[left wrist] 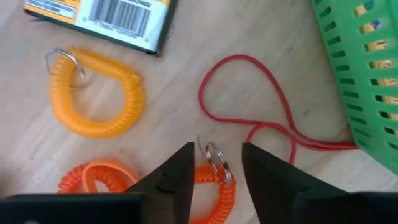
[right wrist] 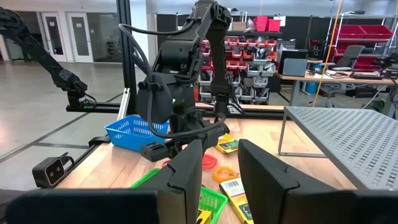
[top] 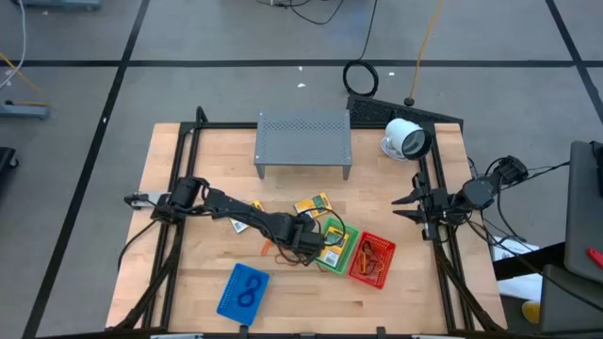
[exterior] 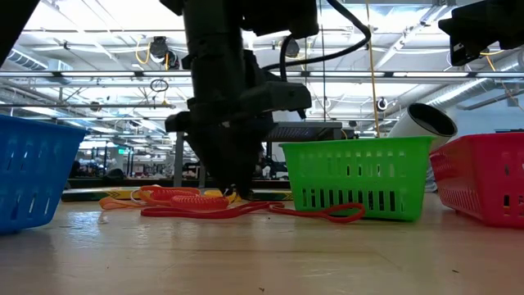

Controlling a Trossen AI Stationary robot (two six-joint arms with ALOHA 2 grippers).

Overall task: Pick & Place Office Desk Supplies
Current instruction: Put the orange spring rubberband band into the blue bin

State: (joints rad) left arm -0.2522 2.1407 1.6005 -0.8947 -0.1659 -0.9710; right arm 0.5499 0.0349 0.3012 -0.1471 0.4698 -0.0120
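While the left hand (left wrist: 216,177) hangs with fingers parted astride a ribbed orange coil wristband (left wrist: 211,190) bearing a metal split ring, a yellow coil (left wrist: 99,93) and thin red cord loop (left wrist: 249,99) lie on the pale wood worktop (left wrist: 186,68) beside the slotted green plastic basket (left wrist: 367,74). Right hand (right wrist: 217,171): parked at the worktop's edge, fingers apart, grasping nothing.

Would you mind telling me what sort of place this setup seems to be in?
Probably a robotics lab in a warehouse-like workshop: red parts bins on shelving, office chairs and desks behind, and exposed ceiling pipes and lights beyond the wooden table.
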